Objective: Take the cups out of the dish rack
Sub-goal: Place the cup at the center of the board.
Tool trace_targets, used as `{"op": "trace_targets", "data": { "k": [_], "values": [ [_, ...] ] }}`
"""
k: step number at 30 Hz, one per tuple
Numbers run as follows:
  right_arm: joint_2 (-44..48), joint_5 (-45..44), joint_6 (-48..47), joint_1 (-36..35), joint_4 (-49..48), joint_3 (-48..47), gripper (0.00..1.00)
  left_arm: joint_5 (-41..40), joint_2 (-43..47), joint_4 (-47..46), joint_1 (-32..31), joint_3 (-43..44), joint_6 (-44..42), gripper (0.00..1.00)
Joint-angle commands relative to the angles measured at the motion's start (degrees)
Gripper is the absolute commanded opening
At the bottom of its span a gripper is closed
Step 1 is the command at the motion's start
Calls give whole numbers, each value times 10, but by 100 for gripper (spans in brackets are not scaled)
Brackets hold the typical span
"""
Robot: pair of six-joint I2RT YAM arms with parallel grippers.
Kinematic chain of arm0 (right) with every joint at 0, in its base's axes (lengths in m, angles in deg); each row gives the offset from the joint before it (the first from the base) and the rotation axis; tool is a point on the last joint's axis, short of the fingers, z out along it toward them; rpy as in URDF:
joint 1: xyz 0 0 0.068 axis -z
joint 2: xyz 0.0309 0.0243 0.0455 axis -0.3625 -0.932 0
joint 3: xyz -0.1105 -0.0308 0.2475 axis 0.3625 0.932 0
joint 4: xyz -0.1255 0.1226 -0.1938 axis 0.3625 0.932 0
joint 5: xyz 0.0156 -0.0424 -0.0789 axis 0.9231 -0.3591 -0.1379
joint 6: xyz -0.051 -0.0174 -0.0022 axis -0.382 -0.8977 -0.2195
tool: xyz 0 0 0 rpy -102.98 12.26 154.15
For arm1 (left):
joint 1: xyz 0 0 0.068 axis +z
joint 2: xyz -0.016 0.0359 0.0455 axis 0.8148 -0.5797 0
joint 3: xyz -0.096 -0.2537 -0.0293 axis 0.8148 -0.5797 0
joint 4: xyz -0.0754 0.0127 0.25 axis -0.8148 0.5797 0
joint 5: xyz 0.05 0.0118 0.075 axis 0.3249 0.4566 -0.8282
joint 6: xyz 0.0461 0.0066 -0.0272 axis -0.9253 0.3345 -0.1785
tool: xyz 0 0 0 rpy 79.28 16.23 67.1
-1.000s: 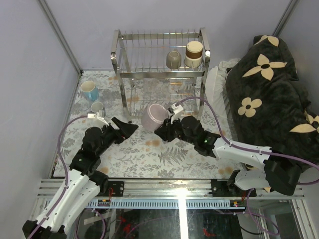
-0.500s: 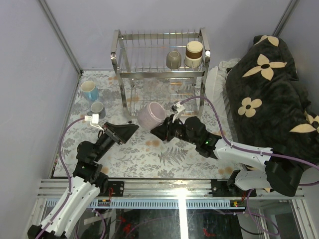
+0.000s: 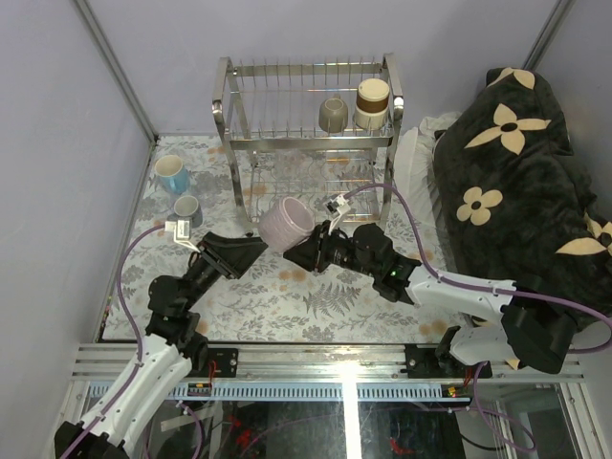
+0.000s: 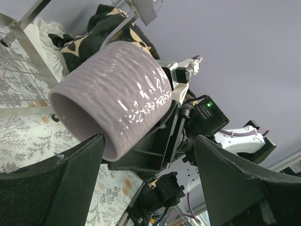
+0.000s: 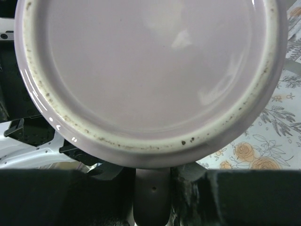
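About halfway, I judge: a light blue ceramic mug (image 3: pixel 172 175) and a small grey-blue cup (image 3: pixel 186 207) stand on the floral worktop (image 3: pixel 316 306) beside the two-tier chrome wire dish rack (image 3: pixel 222 105); an olive-grey mug (image 3: pixel 333 115) and a brown-and-cream cup (image 3: pixel 372 101) wait on its top tier. The right tool (image 5: pixel 151 188) grips a ribbed pale lilac mug (image 3: pixel 287 223) by its handle, aloft in front of the rack; the left tool (image 3: pixel 237 254) gapes empty at its mouth. No legible writing.

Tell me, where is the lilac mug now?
In the top view, the pale lilac mug is centre, gripped by the right gripper, in front of the dish rack.
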Motion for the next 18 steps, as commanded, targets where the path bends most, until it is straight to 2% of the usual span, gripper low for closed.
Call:
{"op": "trace_targets", "data": {
  "k": [1, 8, 14, 18],
  "values": [
    [2, 26, 21, -4, -133, -32, 0, 20, -17, -82, -4, -6, 15, 75],
    [-9, 34, 26, -16, -139, -42, 0, 19, -39, -109, -8, -8, 21, 73],
    [-20, 38, 32, -23, -149, -49, 0, 17, -51, -159, -10, -21, 37, 61],
    [-34, 46, 44, -25, -171, -51, 0, 17, -63, -206, -12, -35, 52, 57]
  ]
}}
